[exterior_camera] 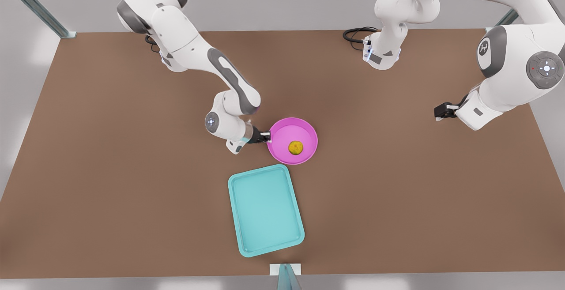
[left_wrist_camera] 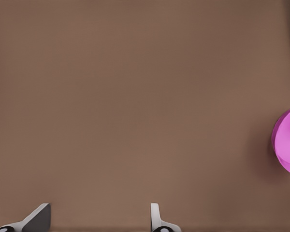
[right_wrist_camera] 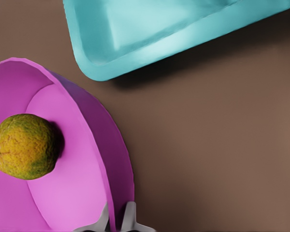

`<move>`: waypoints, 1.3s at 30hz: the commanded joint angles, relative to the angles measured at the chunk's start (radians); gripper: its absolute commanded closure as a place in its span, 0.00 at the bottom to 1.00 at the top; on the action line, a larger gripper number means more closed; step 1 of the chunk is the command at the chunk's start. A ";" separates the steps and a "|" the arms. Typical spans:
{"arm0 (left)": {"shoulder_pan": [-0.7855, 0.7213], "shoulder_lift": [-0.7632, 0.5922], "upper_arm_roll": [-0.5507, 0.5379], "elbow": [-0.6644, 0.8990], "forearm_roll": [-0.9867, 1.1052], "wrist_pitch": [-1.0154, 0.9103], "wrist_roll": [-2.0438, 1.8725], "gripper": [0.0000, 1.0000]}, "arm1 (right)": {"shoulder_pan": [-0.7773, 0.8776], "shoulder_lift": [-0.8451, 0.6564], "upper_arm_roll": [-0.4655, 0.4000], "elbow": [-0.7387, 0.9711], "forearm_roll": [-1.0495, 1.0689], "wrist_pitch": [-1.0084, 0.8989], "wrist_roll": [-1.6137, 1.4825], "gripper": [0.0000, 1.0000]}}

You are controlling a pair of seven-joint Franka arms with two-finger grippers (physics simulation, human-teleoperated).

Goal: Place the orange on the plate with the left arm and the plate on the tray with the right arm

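Front view: orange (exterior_camera: 295,147) sits in plate (exterior_camera: 292,141) on counter (exterior_camera: 110,171), beside tray (exterior_camera: 265,210). Right gripper (exterior_camera: 266,137) clamps plate rim. Left gripper (exterior_camera: 438,112) waits well apart — left wrist view: fingers (left_wrist_camera: 155,215) spread wide.

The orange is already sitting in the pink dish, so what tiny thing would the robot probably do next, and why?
Probably lift the plate slightly. The right gripper pinches its rim, the orange lies in it, and the tray sits empty beside it. The left gripper hangs open over the table, off to the side.
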 commanded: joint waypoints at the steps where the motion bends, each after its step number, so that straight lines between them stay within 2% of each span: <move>1: 0.000 -0.001 0.000 0.000 0.001 -0.002 0.016 0.00 | -0.023 -0.001 0.001 0.017 -0.002 -0.046 -0.002 0.79; 11: 0.000 -0.001 0.000 0.000 0.001 -0.003 0.016 0.00 | -0.224 0.048 -0.001 0.193 0.076 -0.130 -0.004 0.79; 18: 0.000 -0.010 0.003 0.030 0.002 -0.046 0.016 0.00 | -0.275 0.201 -0.007 0.415 0.075 -0.175 -0.020 0.79; 23: -0.001 -0.013 0.005 0.054 0.001 -0.063 0.016 0.00 | -0.281 0.237 -0.008 0.457 0.067 -0.178 -0.030 0.79; 24: 0.000 -0.015 0.006 0.054 0.001 -0.066 0.018 0.00 | -0.281 0.237 -0.008 0.455 0.069 -0.178 -0.027 0.52; 25: -0.001 -0.026 0.005 0.054 -0.001 -0.066 0.018 0.00 | -0.280 0.237 -0.008 0.452 0.070 -0.177 -0.022 0.00; 31: -0.001 -0.032 0.000 0.103 -0.036 -0.103 0.018 0.00 | -0.270 0.232 -0.005 0.449 0.076 -0.178 -0.022 0.00; 33: 0.000 -0.018 0.002 0.106 -0.079 -0.095 0.018 0.00 | -0.284 0.211 -0.011 0.438 0.069 -0.291 -0.016 0.00; 34: 0.000 -0.009 0.002 0.117 -0.090 -0.095 0.018 0.00 | -0.263 0.154 -0.105 0.418 -0.014 -0.480 -0.013 0.00; 35: 0.000 -0.006 0.002 0.149 -0.090 -0.095 0.016 0.00 | -0.264 0.123 -0.180 0.432 -0.254 -0.685 -0.013 0.00; 36: 0.002 0.017 0.002 0.178 -0.087 -0.095 0.010 0.00 | -0.305 0.087 -0.214 0.489 -0.553 -0.929 -0.020 0.00; 37: 0.002 0.042 0.028 0.180 -0.087 -0.097 0.013 0.00 | -0.348 0.097 -0.215 0.653 -0.779 -1.170 -0.027 0.00; 39: 0.000 0.036 0.059 0.178 -0.088 -0.118 0.019 0.00 | -0.341 0.088 -0.215 0.848 -1.017 -1.345 -0.023 0.00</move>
